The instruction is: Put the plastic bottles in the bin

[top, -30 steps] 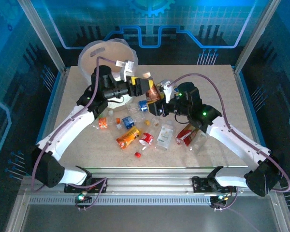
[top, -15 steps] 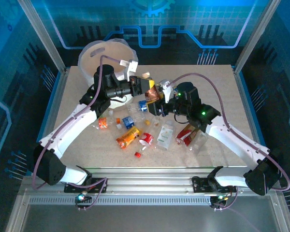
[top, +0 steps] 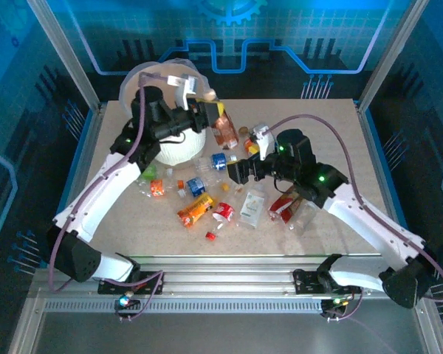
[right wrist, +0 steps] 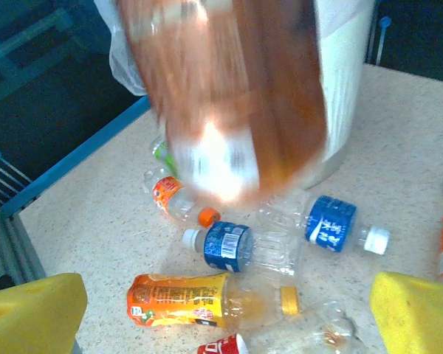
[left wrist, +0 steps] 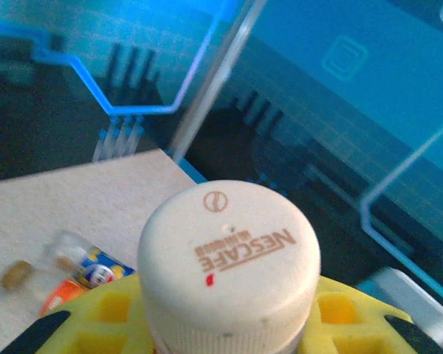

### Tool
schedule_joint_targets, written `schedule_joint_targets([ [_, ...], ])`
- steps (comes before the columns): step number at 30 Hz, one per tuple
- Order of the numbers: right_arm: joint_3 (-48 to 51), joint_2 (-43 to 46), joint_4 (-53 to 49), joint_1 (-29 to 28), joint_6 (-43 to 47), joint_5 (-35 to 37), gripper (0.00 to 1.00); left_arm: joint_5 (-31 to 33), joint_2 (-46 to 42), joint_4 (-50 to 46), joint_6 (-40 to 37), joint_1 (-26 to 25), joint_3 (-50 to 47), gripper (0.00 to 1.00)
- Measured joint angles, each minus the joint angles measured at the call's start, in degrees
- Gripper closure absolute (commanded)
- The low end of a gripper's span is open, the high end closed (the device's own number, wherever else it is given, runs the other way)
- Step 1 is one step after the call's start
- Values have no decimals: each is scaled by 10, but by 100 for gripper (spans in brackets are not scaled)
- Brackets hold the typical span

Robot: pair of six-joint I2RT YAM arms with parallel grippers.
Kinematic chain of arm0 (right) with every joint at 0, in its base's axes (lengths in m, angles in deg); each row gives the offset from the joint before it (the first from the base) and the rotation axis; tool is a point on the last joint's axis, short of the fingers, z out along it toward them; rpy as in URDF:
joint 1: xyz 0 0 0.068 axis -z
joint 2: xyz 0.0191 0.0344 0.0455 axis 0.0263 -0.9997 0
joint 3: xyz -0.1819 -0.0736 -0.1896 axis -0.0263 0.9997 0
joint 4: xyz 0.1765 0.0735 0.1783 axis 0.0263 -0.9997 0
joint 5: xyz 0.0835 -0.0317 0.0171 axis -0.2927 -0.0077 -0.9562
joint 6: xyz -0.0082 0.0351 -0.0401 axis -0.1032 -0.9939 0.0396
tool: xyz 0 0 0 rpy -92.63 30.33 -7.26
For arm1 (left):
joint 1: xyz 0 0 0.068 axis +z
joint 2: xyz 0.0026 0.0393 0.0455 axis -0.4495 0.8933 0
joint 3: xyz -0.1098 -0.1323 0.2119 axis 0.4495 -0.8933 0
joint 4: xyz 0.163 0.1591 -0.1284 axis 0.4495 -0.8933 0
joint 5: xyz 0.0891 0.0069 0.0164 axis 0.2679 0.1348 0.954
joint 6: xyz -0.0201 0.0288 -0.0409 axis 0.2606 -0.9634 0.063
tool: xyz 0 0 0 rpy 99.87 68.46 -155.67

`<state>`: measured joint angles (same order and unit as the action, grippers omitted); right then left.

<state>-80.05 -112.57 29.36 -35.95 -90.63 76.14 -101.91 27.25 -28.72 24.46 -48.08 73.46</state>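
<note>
My left end effector [top: 210, 116] pinches a brown bottle [top: 225, 131] at its neck beside the bin [top: 133, 81] at the table's far-left corner, poised for dropping; my right end effector [top: 238, 172] hangs spread over the loose bottles [top: 197, 210] mid-table.

Brown bottle [top: 224, 128] passing from the right gripper [top: 235, 172] to the left gripper [top: 212, 113].
The left gripper, now clamped on the bottle, is lifting it back toward the bin [top: 142, 74]; the right gripper is spreading its jaws and drawing away.
</note>
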Motion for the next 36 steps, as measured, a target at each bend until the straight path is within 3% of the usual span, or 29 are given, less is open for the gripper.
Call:
schedule_joint_targets([
  [9, -27, 67, -107, 2, -46, 149, 0, 44, 50, 3, 12, 131, 123, 82],
  [15, -27, 70, -187, 70, -116, 229, 0, 112, 123, -33, -33, 155, 201, 81],
  [25, 44, 79, -256, 254, -231, 209, 0, 214, 201, -89, -143, 156, 247, 81],
  [36, 139, 136, -310, 348, -271, 171, 0, 250, 254, -104, -189, 159, 246, 77],
])
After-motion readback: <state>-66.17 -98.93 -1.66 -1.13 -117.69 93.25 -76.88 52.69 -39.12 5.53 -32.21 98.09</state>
